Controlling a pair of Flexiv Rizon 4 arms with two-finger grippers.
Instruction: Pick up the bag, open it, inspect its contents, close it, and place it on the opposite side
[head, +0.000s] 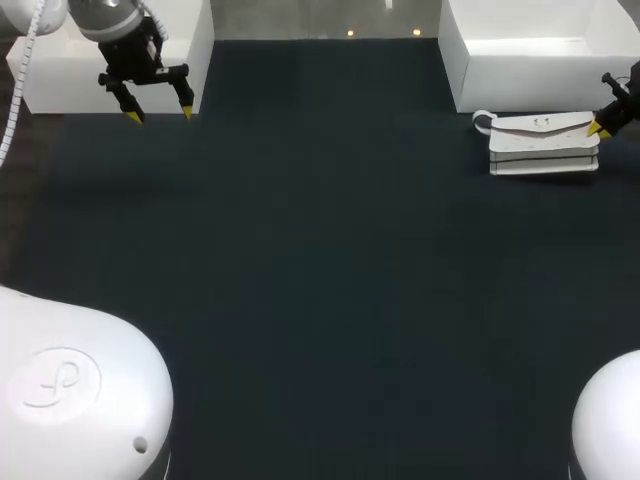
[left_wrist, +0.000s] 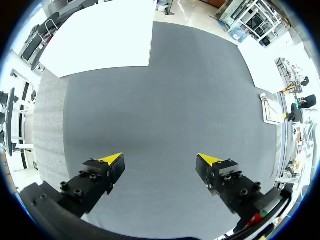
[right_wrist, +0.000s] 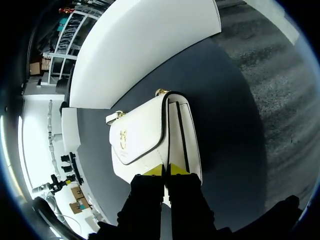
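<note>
- Bench (head: 320, 280): dark surface. A white box (head: 60, 80) stands at the far left and a second white box (head: 520, 70) at the far right.
- Bag (head: 543, 145): white, with a flap front. It sits on the bench at the far right, just in front of the second white box. Its long axis runs left to right, and a small strap loop (head: 455, 122) sits at its left end.
- Right gripper (head: 580, 128): at the bag's right end, coming in from the right edge. The fingers are drawn together, yellow tips side by side.
- Left gripper (head: 147, 114): at the far left by the first box, well apart from the bag. The fingers are spread wide with nothing between them.
- Key relation: the bag lies directly under and ahead of the right fingers, lengthwise away from them. The right arm is much the nearer, and already grips the bag.
- Right wrist view only: the closed tips of the right gripper (right_wrist: 166, 170) meet over the near end of the bag (right_wrist: 145, 140), where its dark-piped top edge runs toward them. A gold clasp (right_wrist: 122, 136) shows on the flap. The bag's near edge is pinched between the tips.
- Left wrist view only: the left gripper (left_wrist: 160, 161) hangs over bare bench, and the bag shows small at the far side.
- Head view only: both arms at once, and the span of bench between them.
</note>
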